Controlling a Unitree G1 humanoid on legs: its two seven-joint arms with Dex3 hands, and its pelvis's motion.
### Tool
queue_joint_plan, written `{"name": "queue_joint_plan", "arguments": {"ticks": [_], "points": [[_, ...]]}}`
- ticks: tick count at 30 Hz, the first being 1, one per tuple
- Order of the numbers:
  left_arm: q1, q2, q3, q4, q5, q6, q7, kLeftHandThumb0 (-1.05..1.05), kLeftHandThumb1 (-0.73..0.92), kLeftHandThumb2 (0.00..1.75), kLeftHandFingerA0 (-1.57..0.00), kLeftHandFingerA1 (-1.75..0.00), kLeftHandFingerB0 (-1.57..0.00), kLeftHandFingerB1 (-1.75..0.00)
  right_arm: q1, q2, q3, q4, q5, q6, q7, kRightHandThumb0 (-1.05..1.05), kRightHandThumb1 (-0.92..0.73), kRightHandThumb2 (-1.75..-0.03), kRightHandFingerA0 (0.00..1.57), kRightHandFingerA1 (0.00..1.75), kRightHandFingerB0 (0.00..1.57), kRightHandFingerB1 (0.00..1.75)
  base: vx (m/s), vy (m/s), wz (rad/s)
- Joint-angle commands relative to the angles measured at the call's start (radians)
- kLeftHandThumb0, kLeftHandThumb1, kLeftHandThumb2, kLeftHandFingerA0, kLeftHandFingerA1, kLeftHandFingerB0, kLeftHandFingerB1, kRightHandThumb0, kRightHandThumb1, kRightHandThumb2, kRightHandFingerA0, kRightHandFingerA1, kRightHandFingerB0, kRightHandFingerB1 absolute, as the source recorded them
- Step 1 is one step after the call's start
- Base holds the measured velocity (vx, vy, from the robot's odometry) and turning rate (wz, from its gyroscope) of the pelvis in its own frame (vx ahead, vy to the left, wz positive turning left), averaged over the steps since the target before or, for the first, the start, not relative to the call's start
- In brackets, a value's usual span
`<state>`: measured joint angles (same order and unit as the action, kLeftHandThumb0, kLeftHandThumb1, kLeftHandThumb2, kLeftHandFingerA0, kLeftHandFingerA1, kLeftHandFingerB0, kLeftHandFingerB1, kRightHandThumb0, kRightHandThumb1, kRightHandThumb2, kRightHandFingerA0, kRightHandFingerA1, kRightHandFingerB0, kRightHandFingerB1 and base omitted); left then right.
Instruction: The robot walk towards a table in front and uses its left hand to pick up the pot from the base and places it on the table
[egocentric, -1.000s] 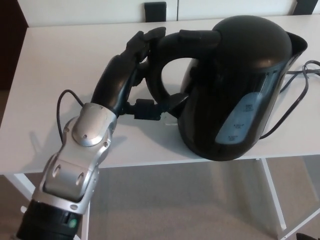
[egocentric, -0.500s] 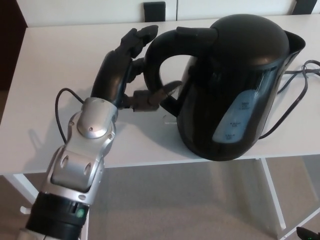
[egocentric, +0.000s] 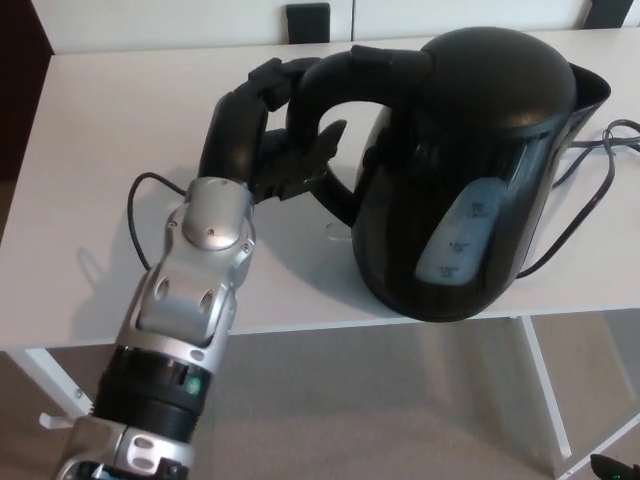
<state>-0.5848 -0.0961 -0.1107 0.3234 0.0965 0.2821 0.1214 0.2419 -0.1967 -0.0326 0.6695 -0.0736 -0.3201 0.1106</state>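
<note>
Held the black, dome-lidded plastic pot (egocentric: 480, 150) by its looped black handle (egocentric: 330, 75) with the black three-fingered left hand (egocentric: 265, 135). Curled the two thick fingers (egocentric: 272, 80) over the top of the handle from the side away from the pot's body, pushed the thumb into the loop from below, and closed partway with a clear gap showing. Gripped high on the loop, likely so as to hang the weight beneath the hand and hold the pot upright. Saw only a fingertip of the right hand.

Found the pot above the white counter (egocentric: 110, 120), spout turned away from the hand. Could not tell whether it sat on its base or was already clear of it, the underside being hidden by the pot's own bulk.

Saw the lid down, so none of the contents. Noted a pale blue level window (egocentric: 455, 240) on the pot's side, too dim to show any water line. Traced a black power cord (egocentric: 590, 190) over the counter on the spout side of the pot, probably to the hidden base.

Judged the lift as the step in hand, and the set-down beside the base as not yet done
</note>
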Motion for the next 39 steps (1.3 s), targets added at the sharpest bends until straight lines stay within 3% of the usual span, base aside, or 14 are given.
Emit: {"name": "queue_joint_plan", "arguments": {"ticks": [1, 4, 5, 7, 12, 14, 15, 19, 26, 32, 33, 35, 36, 39], "points": [[-0.012, -0.019, -0.02, 0.025, 0.04, -0.074, 0.041, -0.27, 0.84, 0.66, -1.07, -0.62, -0.58, -0.39, 0.005, -0.011, 0.004, 0.002, -0.017, -0.006, -0.022, 0.12, -0.92, -0.75, 0.24, 0.51, 0.04, 0.37, 0.0, 0.0, 0.0], [-0.011, -0.035, -0.018, 0.022, 0.029, -0.079, 0.039, -0.26, 0.84, 0.66, -1.08, -0.65, -0.63, -0.41, 0.007, -0.011, 0.004, -0.002, -0.013, -0.01, -0.02, 0.14, -0.92, -0.74, 0.26, 0.51, 0.05, 0.38, 0.0, 0.0, 0.0], [-0.011, -0.043, -0.013, 0.019, 0.019, -0.076, 0.037, -0.23, 0.83, 0.66, -1.09, -0.75, -0.8, -0.46, 0.007, -0.009, 0.003, -0.004, -0.009, -0.009, -0.018, 0.14, -0.92, -0.7, 0.24, 0.47, 0.09, 0.36, 0.0, 0.0, 0.0], [-0.013, -0.058, -0.001, 0.015, 0.0, -0.071, 0.034, -0.2, 0.81, 0.65, -1.1, -0.87, -0.87, -0.57, 0.007, -0.007, 0.003, -0.009, -0.005, -0.003, -0.014, 0.13, -0.92, -0.7, 0.24, 0.46, 0.09, 0.36, 0.0, 0.0, 0.0], [-0.019, -0.115, 0.068, -0.002, -0.079, -0.022, 0.025, -0.21, 0.81, 0.64, -1.08, -1.09, -0.77, -0.82, 0.0, -0.013, 0.007, -0.003, -0.018, -0.001, -0.024, 0.13, -0.92, -0.73, 0.26, 0.51, 0.05, 0.37, 0.0, 0.0, 0.0], [-0.019, -0.176, 0.147, -0.035, -0.17, 0.03, 0.03, -0.24, 0.81, 0.64, -0.9, -1.11, -0.7, -0.79, 0.001, -0.017, 0.008, 0.002, -0.02, -0.013, -0.023, 0.14, -0.92, -0.74, 0.26, 0.51, 0.05, 0.38, 0.0, 0.0, 0.0], [-0.022, -0.213, 0.206, -0.056, -0.25, 0.058, 0.025, -0.2, 0.82, 0.68, -0.77, -1.47, -0.65, -0.94, 0.002, -0.021, 0.012, 0.0, -0.027, -0.016, -0.027, 0.14, -0.92, -0.69, 0.26, 0.47, 0.11, 0.37, 0.0, 0.0, 0.0], [-0.05, -0.272, 0.319, -0.094, -0.385, 0.129, 0.038, -0.22, 0.83, 0.65, -0.76, -1.66, -0.65, -1.01, -0.002, -0.02, 0.013, 0.002, -0.027, -0.01, -0.031, 0.12, -0.92, -0.69, 0.25, 0.48, 0.1, 0.38, 0.0, 0.0, 0.0], [-0.111, -0.342, 0.453, -0.169, -0.615, 0.203, 0.134, -0.25, 0.75, 0.63, -0.74, -1.63, -0.65, -0.75, -0.009, -0.017, 0.01, 0.0, -0.026, 0.017, -0.031, 0.11, -0.92, -0.73, 0.25, 0.49, 0.06, 0.37, 0.0, 0.0, 0.0], [-0.125, -0.321, 0.453, -0.23, -0.627, 0.245, 0.153, -0.25, 0.8, 0.63, -0.71, -1.65, -0.6, -0.82, -0.006, -0.012, 0.012, -0.004, -0.028, 0.012, -0.034, 0.12, -0.92, -0.69, 0.25, 0.46, 0.1, 0.36, 0.0, 0.0, 0.0], [-0.123, -0.306, 0.453, -0.234, -0.617, 0.246, 0.145, -0.2, 0.82, 0.6, -0.67, -1.67, -0.6, -0.63, -0.005, -0.013, 0.012, 0.0, -0.029, 0.005, -0.034, 0.12, -0.92, -0.69, 0.25, 0.48, 0.1, 0.38, 0.0, 0.0, 0.0], [-0.12, -0.292, 0.456, -0.235, -0.607, 0.253, 0.144, -0.2, 0.82, 0.6, -0.67, -1.67, -0.6, -0.63, -0.002, -0.013, 0.013, 0.005, -0.029, -0.002, -0.033, 0.12, -0.92, -0.69, 0.25, 0.48, 0.1, 0.38, 0.0, 0.0, 0.0], [-0.12, -0.27, 0.459, -0.236, -0.598, 0.252, 0.135, -0.14, 0.84, 0.59, -0.65, -1.71, -0.56, -1.09, -0.001, -0.017, 0.016, 0.006, -0.037, -0.013, -0.037, 0.14, -0.92, -0.69, 0.27, 0.48, 0.11, 0.37, 0.0, 0.0, 0.0], [-0.126, -0.255, 0.467, -0.249, -0.578, 0.258, 0.166, -0.14, 0.83, 0.6, -0.71, -1.7, -0.63, -1.02, -0.004, -0.018, 0.015, 0.015, -0.038, -0.028, -0.042, 0.15, -0.92, -0.68, 0.28, 0.48, 0.12, 0.37, 0.0, 0.0, 0.0]]}}
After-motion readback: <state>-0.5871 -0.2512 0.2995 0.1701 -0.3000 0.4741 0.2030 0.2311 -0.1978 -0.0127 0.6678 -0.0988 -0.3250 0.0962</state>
